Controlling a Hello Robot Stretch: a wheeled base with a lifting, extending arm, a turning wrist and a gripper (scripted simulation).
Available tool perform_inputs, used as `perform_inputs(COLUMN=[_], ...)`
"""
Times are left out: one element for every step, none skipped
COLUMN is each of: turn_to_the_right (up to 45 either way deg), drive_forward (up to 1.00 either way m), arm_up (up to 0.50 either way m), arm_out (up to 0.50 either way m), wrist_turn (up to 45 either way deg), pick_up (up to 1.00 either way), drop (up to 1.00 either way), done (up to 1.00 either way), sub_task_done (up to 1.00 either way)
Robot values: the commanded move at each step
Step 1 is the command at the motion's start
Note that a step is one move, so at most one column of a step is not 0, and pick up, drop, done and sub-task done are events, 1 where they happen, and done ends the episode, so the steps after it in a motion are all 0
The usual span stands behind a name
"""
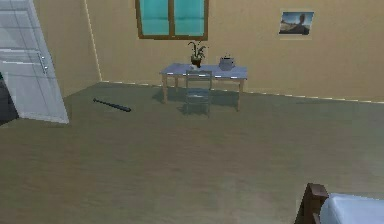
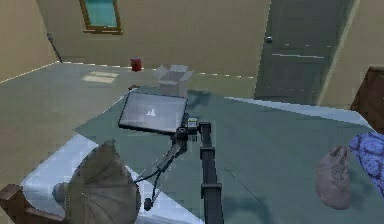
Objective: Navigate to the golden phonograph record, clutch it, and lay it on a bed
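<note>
A dull golden horn-shaped thing (image 2: 100, 187), like a phonograph's horn, shows at the arm side view's lower left, over the near edge of a bed (image 2: 270, 140) with a teal blanket. The dark arm (image 2: 208, 170) rises from the bottom edge to two white squares (image 2: 190, 125). From there the gripper (image 2: 152, 192) reaches down and left toward the horn-shaped thing. I cannot tell whether it holds anything, since the bed lies behind it.
On the bed lie a closed laptop (image 2: 152, 110), a grey sack (image 2: 335, 175) and a patterned pillow (image 2: 370, 160). Beyond stand a grey door (image 2: 300, 50), a box (image 2: 175, 75) and a red thing (image 2: 136, 63). Ahead are a table (image 1: 203, 72) with a plant, a bat (image 1: 112, 104) and a white door (image 1: 28, 60).
</note>
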Motion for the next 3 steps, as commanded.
perform_inputs(turn_to_the_right=[0.0, 0.0, 0.0], drive_forward=[0.00, 0.00, 0.00], arm_up=[0.00, 0.00, 0.00], arm_out=[0.00, 0.00, 0.00], wrist_turn=[45.0, 45.0, 45.0], pick_up=[0.00, 0.00, 0.00], drop=[0.00, 0.00, 0.00], done=[0.00, 0.00, 0.00], sub_task_done=[0.00, 0.00, 0.00])
